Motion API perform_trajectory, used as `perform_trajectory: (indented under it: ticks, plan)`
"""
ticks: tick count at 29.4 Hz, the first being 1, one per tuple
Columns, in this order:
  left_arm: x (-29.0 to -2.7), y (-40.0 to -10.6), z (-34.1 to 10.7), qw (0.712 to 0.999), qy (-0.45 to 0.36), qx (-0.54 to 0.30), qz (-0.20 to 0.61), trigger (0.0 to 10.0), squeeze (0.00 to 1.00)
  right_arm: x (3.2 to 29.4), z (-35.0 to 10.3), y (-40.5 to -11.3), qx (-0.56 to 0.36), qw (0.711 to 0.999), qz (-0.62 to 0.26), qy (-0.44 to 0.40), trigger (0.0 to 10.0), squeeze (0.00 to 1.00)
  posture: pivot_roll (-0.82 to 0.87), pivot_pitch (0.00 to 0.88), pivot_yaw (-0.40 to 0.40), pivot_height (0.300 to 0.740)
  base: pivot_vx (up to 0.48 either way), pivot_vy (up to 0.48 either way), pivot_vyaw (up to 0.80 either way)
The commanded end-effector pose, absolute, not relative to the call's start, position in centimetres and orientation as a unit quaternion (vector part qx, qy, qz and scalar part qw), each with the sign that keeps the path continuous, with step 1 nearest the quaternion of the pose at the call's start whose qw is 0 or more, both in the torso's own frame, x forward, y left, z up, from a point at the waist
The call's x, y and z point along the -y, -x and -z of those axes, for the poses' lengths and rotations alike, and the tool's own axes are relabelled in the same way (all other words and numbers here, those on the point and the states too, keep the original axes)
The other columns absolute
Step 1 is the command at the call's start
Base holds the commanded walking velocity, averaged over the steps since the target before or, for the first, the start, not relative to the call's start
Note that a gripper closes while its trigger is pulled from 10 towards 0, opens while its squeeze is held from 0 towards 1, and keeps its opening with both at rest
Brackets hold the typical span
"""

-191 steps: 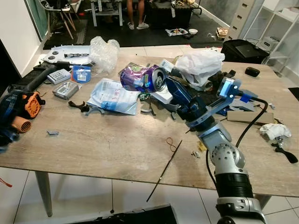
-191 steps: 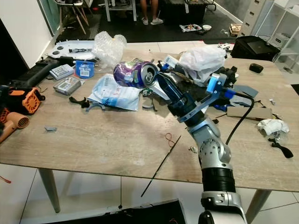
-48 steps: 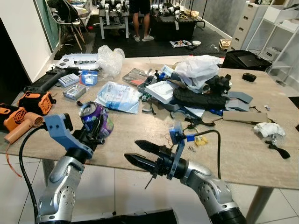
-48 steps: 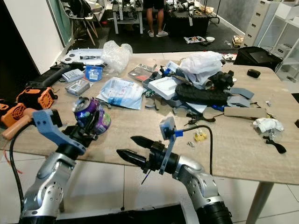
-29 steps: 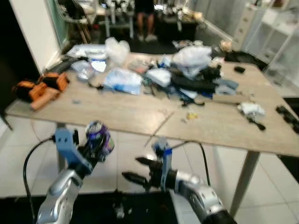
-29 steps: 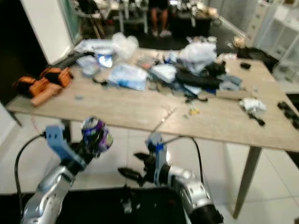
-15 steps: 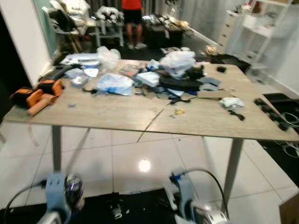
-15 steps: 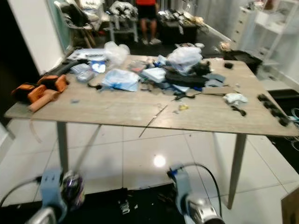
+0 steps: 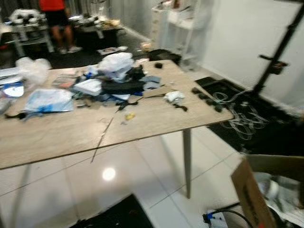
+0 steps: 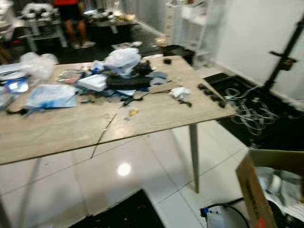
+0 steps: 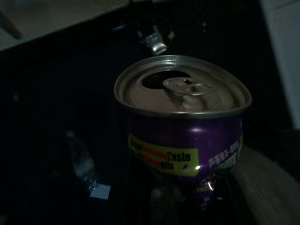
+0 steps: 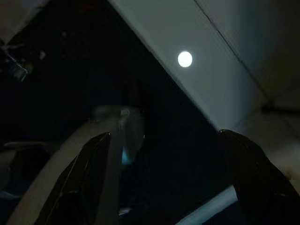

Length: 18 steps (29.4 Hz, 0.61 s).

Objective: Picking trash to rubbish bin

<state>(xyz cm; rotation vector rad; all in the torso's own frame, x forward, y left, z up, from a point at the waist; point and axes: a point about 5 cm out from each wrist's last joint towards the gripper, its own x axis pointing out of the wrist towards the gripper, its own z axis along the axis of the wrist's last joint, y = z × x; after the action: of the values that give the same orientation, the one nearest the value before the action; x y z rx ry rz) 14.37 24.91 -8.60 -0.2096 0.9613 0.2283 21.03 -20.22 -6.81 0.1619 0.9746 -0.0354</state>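
A dented purple drink can (image 11: 183,140) with its silver top and open tab facing the camera sits close up in the dark left wrist view, with my left gripper (image 11: 180,199) shut on its lower body. In the right wrist view my right gripper (image 12: 168,178) is open, its two black fingers (image 12: 89,178) spread wide over a dark mat and white floor tiles, nothing between them. An open cardboard box (image 9: 259,190) with crumpled white trash inside stands on the floor at the lower right of the eye views.
The wooden table (image 9: 61,130) stretches across the left, piled with a white plastic bag (image 9: 116,61), packets and black parts. Its leg (image 9: 186,161) stands to the left of the box and farther back. Cables (image 9: 240,128) and a black stand (image 9: 278,52) lie beyond. A person (image 9: 54,14) stands far back.
The head view has swung right and pulled back from the table, bringing the cardboard box into sight. Both arms have dropped low; the can stays in my left gripper.
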Motion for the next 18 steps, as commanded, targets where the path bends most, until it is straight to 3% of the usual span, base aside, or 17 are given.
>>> perform_trajectory:
  ticks: [1, 18]
  plan:
    - [-24.7, -13.0, 9.2, 0.862, 0.099, -0.484, -0.116, 10.0, 0.00, 20.2, 7.3, -20.1, -0.479, 0.873, 0.030, -0.086, 10.0, 0.00, -0.03, 0.139, 0.020, 0.740, 0.000, 0.000, -0.79]
    - [-23.9, -13.8, 9.1, 0.870, 0.115, -0.467, -0.105, 10.0, 0.00, 20.3, 8.9, -16.9, -0.522, 0.850, 0.037, -0.052, 10.0, 0.00, -0.05, 0.131, 0.025, 0.740, 0.000, 0.000, -0.80]
